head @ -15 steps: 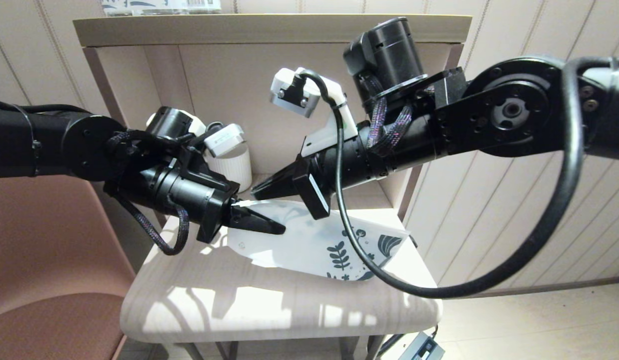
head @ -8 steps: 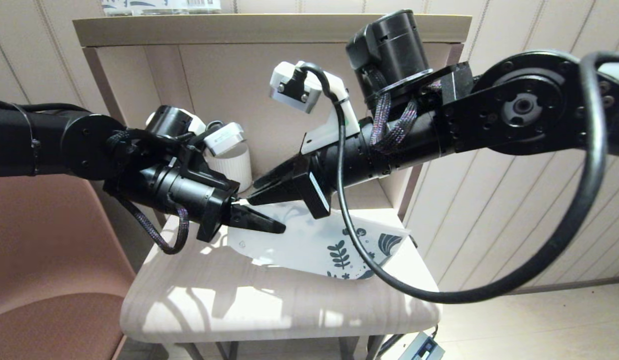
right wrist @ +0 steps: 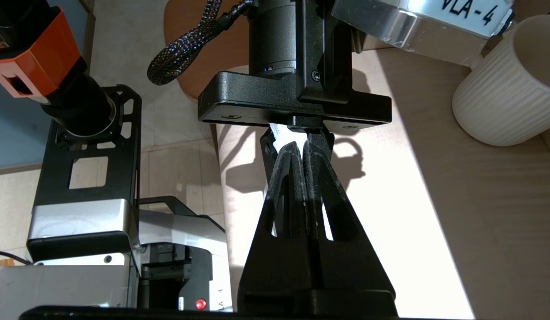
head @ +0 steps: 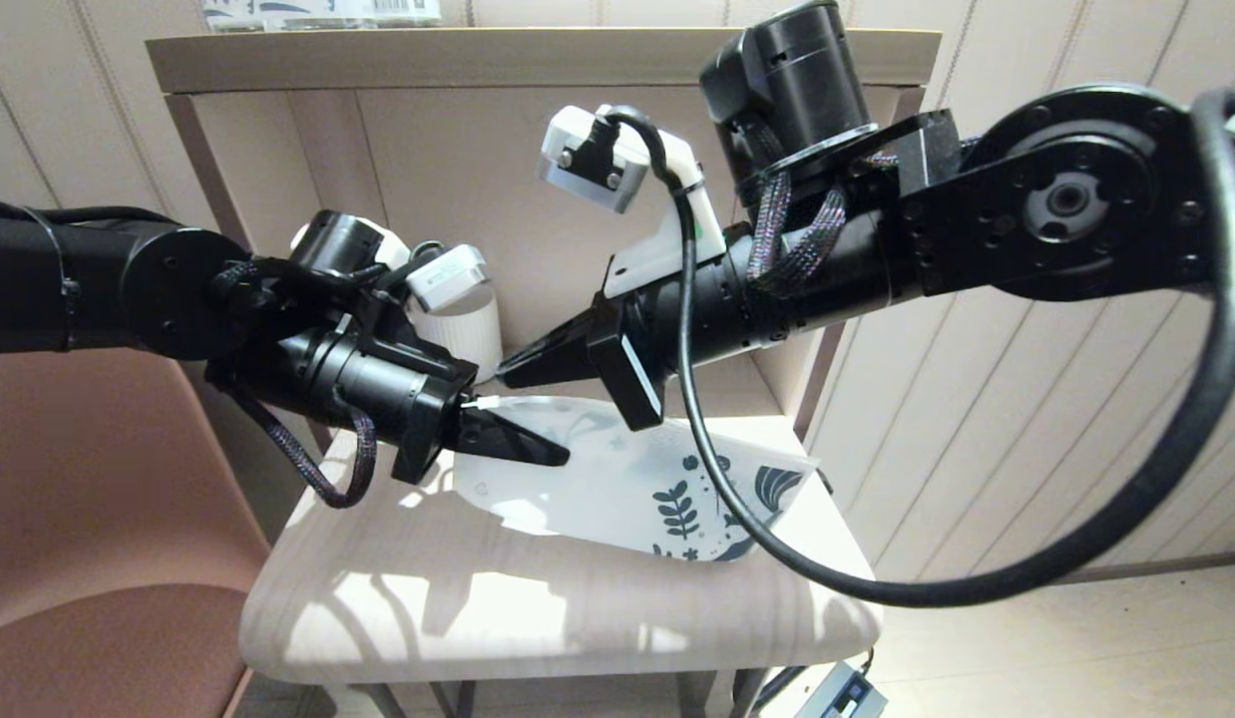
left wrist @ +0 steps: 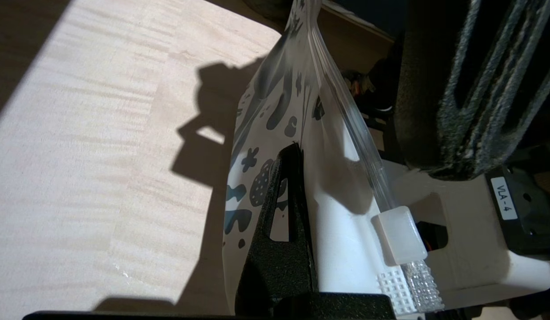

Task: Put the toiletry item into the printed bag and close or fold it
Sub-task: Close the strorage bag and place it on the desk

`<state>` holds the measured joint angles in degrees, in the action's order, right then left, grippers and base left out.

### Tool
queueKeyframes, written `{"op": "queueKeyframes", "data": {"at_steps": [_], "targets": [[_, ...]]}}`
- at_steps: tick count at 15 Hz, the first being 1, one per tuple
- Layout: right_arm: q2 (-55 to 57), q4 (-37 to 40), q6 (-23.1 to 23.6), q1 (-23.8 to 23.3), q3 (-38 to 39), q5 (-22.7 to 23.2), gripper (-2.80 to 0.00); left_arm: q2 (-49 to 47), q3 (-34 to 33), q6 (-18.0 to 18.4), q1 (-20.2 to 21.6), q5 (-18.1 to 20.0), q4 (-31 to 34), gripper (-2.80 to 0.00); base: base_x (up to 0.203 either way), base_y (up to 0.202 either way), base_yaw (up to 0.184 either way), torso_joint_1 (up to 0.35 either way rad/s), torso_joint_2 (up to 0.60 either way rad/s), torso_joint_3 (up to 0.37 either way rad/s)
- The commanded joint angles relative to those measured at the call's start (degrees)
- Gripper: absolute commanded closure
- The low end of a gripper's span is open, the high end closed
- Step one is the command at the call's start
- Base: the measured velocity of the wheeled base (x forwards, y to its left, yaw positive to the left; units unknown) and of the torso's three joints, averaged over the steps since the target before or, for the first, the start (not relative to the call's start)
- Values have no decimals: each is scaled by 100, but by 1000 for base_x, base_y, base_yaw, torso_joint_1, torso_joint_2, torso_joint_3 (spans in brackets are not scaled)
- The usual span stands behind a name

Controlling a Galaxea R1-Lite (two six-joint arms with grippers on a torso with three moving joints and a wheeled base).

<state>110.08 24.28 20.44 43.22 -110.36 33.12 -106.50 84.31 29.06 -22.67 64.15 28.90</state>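
Risen slightly, right end effector (head: pixel 513 373) is closed empty above the bag mouth; left end effector (head: pixel 538 454) pinches printed bag (head: pixel 627 489), holding it off the bench (head: pixel 538 608).

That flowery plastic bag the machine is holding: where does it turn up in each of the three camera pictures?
Head view: the printed bag hangs mid-picture above the table, pinched by the left gripper.
Left wrist view: the printed bag runs up the middle.
Right wrist view: only a white sliver shows; I cannot tell it is the bag.
Shared landmark: the left gripper.
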Motion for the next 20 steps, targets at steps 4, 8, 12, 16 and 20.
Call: {"op": "queueKeyframes", "data": {"at_steps": [4, 8, 12, 16, 20], "targets": [[-4, 15, 22, 11, 41, 19, 0, -10, 6, 20, 0, 36, 19, 0, 0, 0, 0, 0, 0, 0], [4, -3, 47, 82, 97, 11, -280, -20, 15, 20, 0, 36, 19, 0, 0, 0, 0, 0, 0, 0], [22, 15, 30, 82, 93, 19, -280, -47, 24, 29, 0, 36, 19, 0, 0, 0, 0, 0, 0, 0], [149, 6, 21, 91, 65, 18, -280, -38, 15, 29, 0, 36, 19, 0, 0, 0, 0, 0, 0, 0], [242, 5, 22, 91, -67, 13, -280, -20, 11, 29, 0, 36, 10, 0, 0, 0, 0, 0, 0, 0]]}}
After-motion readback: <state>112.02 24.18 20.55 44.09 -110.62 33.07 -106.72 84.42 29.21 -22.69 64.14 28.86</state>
